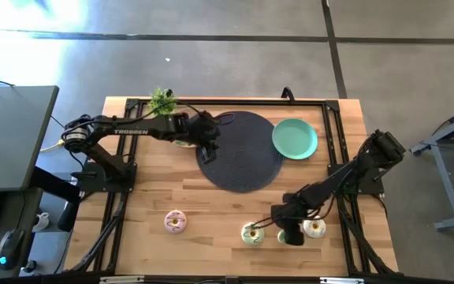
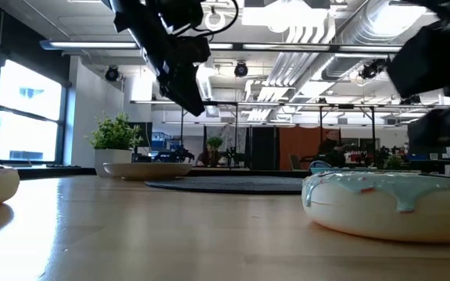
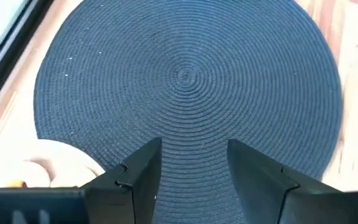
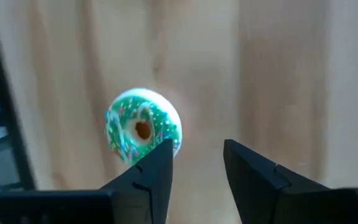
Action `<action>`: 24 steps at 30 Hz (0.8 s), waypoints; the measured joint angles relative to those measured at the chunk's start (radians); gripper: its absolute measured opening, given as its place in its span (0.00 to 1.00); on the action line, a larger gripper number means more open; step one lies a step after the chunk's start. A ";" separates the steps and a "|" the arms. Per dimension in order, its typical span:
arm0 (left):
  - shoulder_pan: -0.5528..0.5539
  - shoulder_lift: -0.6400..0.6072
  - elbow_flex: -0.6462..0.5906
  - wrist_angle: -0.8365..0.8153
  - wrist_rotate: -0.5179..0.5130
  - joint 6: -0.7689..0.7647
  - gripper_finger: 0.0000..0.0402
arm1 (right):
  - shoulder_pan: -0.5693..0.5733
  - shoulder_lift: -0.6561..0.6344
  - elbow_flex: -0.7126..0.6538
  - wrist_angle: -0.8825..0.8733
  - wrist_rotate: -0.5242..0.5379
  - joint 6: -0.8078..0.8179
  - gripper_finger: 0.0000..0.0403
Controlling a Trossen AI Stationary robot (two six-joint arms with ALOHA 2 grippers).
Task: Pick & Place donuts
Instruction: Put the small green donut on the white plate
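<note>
- Green-frosted donut (image 4: 143, 132) lies on the bare tabletop (image 1: 211, 213) near the front edge, just beside my right tool (image 4: 197, 163), whose fingers are parted and empty, probably lining up a grasp.
- Pink donut (image 1: 175, 222) and white donut (image 1: 314, 229) lie loose too.
- Teal plate (image 1: 295, 138) is empty; the beige plate (image 3: 61, 163) seems to hold something.
- Left tool (image 3: 193, 165) hovers over the black mat (image 3: 191, 81), parted, empty.

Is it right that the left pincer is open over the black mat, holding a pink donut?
Not quite. The left pincer is open over the black mat, but it holds nothing, as the left wrist view shows. The pink donut lies on the table in the high view.
</note>
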 joint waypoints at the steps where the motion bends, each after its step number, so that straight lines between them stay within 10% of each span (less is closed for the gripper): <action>1: 0.000 0.000 0.000 0.000 -0.005 -0.006 0.45 | 0.003 0.000 -0.009 0.019 -0.010 0.006 0.35; 24: 0.002 0.000 0.000 -0.007 -0.010 -0.013 0.45 | 0.044 -0.047 -0.017 0.055 0.000 0.015 0.35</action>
